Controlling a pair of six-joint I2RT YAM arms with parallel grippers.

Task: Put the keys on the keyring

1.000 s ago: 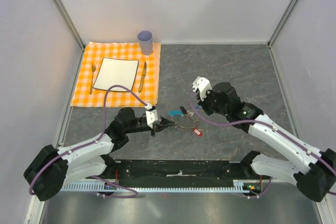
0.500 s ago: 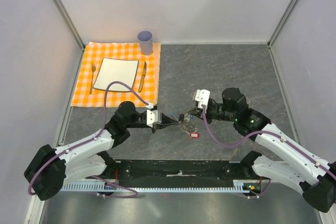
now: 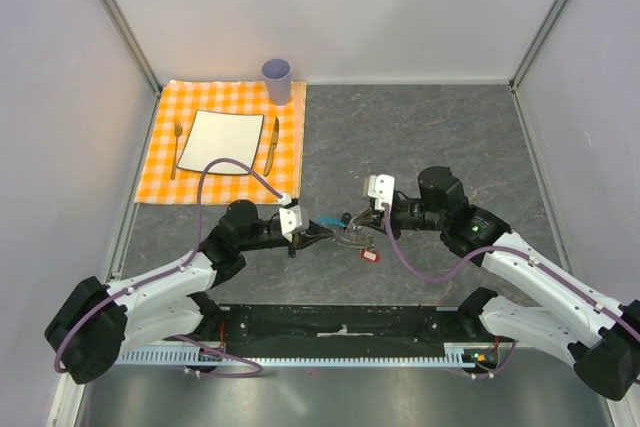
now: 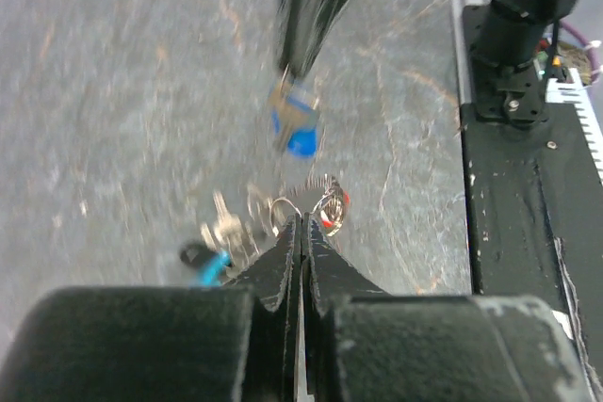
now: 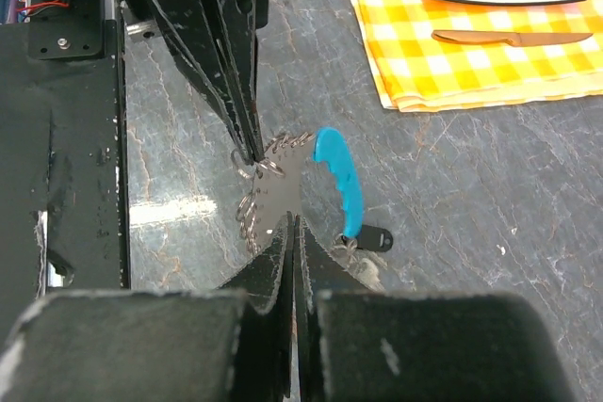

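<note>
The keyring [image 3: 348,237], a silver chain with a cyan clasp [image 3: 329,219], hangs between my two grippers near the front middle of the table. My left gripper [image 3: 321,233] is shut on a small ring of the chain [image 5: 264,166]. In the left wrist view my right gripper [image 3: 352,220] is shut on a key with a blue tag [image 4: 297,129], which hangs from its blurred fingers [image 4: 311,7]. The blue tag is hidden in the right wrist view. A red-tagged key [image 3: 370,256] dangles low on the chain. A black tag [image 5: 377,237] hangs by the cyan clasp [image 5: 340,179].
An orange checked cloth [image 3: 162,162] at the back left carries a white plate [image 3: 221,141], a fork [image 3: 177,148] and a knife [image 3: 272,143]. A purple cup [image 3: 277,80] stands at its far corner. The black base rail [image 3: 345,325] runs along the near edge.
My right gripper has swung down and left to meet the left gripper at the keyring. The chain and red tag shifted slightly. The left gripper stayed almost in place.
</note>
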